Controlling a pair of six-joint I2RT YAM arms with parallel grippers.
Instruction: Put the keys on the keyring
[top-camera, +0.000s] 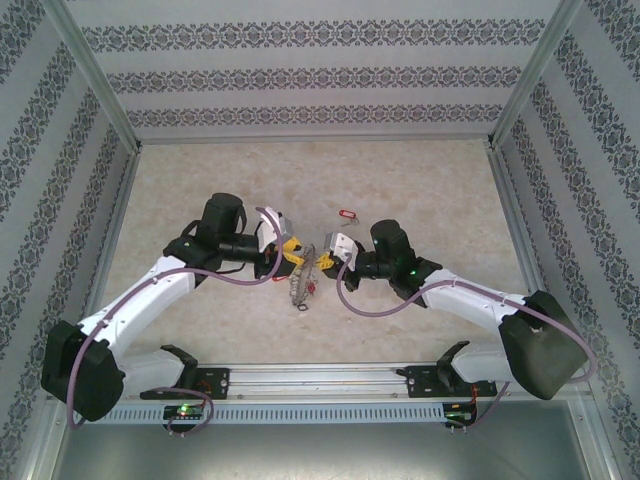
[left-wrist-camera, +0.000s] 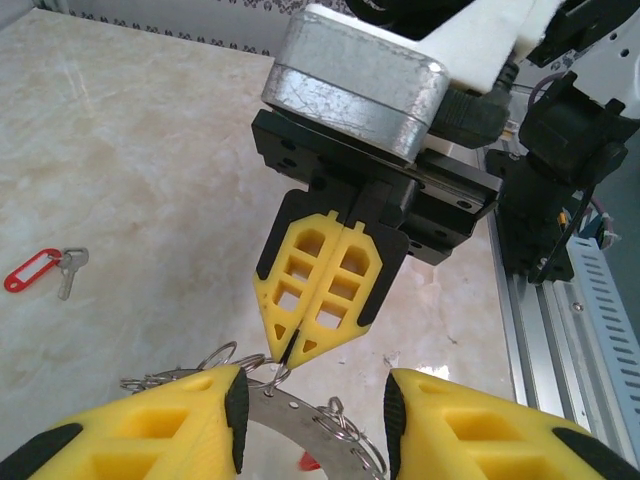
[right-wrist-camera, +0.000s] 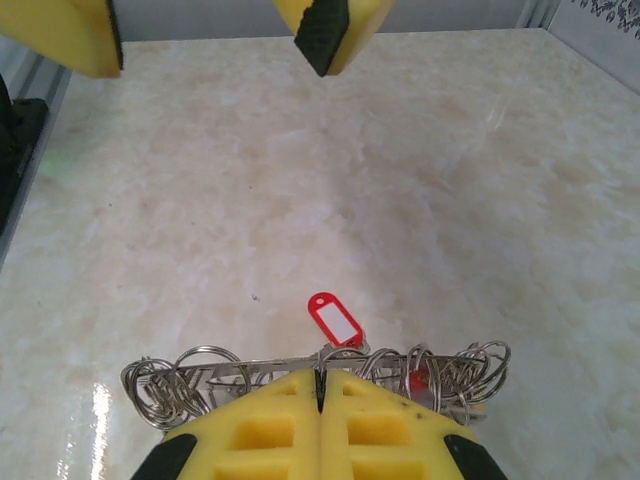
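Mid-table, right gripper (left-wrist-camera: 285, 352) clamps the keyring (left-wrist-camera: 300, 425) edge, left gripper (left-wrist-camera: 315, 420) fingers (left-wrist-camera: 200, 415) parted astride it, grip unclear; keys (left-wrist-camera: 68, 270) lie well apart on table (left-wrist-camera: 150, 150).

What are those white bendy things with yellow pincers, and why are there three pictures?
They are two robot arms, the left arm and the right arm, bolted to a table. One picture looks down from above. The other two come from small cameras on each wrist, so the yellow fingers look huge. The right gripper is shut, pinching the edge of the big grey keyring. The left gripper has its fingers apart near it. The small keys with a red tag lie alone on the table, not yet on the ring.
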